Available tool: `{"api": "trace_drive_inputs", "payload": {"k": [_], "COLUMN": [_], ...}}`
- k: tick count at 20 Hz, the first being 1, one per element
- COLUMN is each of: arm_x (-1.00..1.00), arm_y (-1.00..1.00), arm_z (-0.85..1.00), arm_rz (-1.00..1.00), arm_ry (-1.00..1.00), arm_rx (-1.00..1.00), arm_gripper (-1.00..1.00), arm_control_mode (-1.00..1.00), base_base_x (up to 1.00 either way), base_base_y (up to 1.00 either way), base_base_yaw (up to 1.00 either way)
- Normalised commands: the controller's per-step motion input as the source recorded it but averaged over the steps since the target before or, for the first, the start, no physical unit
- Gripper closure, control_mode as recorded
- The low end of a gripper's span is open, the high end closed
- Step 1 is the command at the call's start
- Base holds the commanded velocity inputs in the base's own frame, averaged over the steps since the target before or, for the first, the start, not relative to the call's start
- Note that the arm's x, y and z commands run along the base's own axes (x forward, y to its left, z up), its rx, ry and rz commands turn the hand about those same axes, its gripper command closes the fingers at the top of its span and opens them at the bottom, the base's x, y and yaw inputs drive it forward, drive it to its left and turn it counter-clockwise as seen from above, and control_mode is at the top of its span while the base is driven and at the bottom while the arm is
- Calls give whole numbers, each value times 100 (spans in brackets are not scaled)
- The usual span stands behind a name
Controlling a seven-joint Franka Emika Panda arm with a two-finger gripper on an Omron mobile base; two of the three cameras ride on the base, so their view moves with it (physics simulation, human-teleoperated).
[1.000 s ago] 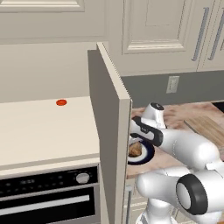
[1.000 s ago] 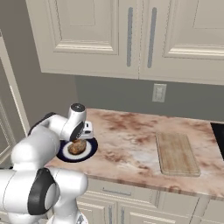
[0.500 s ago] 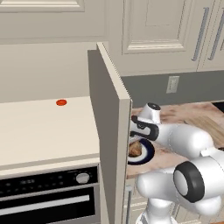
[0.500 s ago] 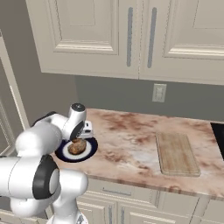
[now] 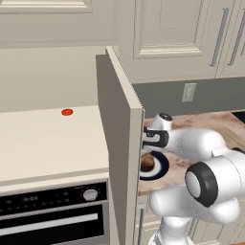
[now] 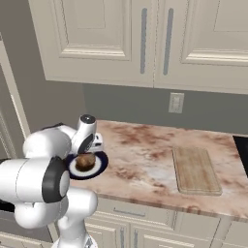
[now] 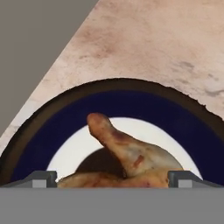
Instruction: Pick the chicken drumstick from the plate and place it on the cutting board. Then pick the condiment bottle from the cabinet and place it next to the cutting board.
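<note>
Two dark fingertips of my wide-open claw (image 7: pixel 112 178) flank the lumpy golden-brown chicken drumstick (image 7: pixel 127 157) lying on the round navy-rimmed plate (image 7: pixel 183 127) near the marbled countertop's (image 7: pixel 166 43) left edge.

Rendered frames, evenly and softly lit, no glare; base views sharp, slightly pixelated at edges; hand view soft close up; faint shadow under the chicken drumstick (image 7: pixel 127 159) on the plate (image 7: pixel 57 127).

The cabinet (image 5: pixel 122 143) door stands open just left of the plate (image 6: pixel 99 166), walling off that side; the countertop (image 6: pixel 145 155) lies bare between plate and cutting board (image 6: pixel 195 169); wall cabinets (image 6: pixel 145 38) hang well above.
</note>
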Motion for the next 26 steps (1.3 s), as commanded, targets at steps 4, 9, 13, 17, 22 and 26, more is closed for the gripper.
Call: {"api": "trace_drive_inputs", "payload": {"k": [4,9,13,17,22,26], "arm_x": [16,13,9,3,0,0], "arm_y": [3,2,4,3,3,3], "arm_z": [-14,-11,-15,-19,-20,-21], "arm_rz": [3,3,3,1,0,0], "arm_ry": [-1,-1,0,-1,-2,-4], "arm_rx": [0,0,-1,-2,-2,-2], "arm_gripper": [-100,-100,-100,-100,-100,-100], "arm_control_mode": [-100,-100,-100,-100,-100,-100], "base_base_x": [0,0,0,0,0,0], "base_base_y": [0,0,0,0,0,0], "base_base_yaw": [0,0,0,0,0,0]}}
